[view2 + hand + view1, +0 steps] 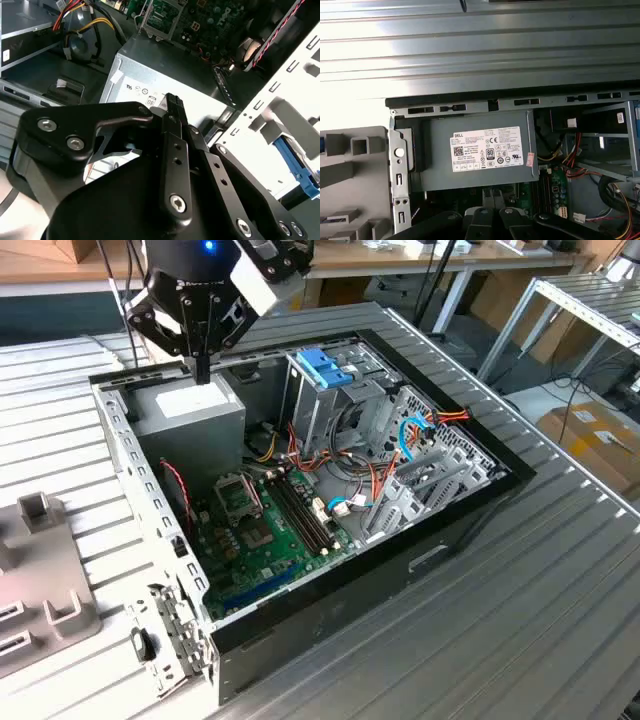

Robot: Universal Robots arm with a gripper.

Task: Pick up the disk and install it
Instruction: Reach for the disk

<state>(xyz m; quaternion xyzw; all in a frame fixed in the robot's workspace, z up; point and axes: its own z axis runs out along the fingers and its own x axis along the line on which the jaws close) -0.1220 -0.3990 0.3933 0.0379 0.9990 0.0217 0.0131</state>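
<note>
gripper: fingers pressed together, empty, over big grey metal box with white label in open black computer case | flat silver-grey metal disk: blue side rail seen beyond white case wall, apart from gripper

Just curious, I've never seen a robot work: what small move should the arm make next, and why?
Likely slide sideways off the grey box: the gripper hangs shut and empty above it, and a blue-railed part, perhaps the disk, lies beyond the case wall.
</note>
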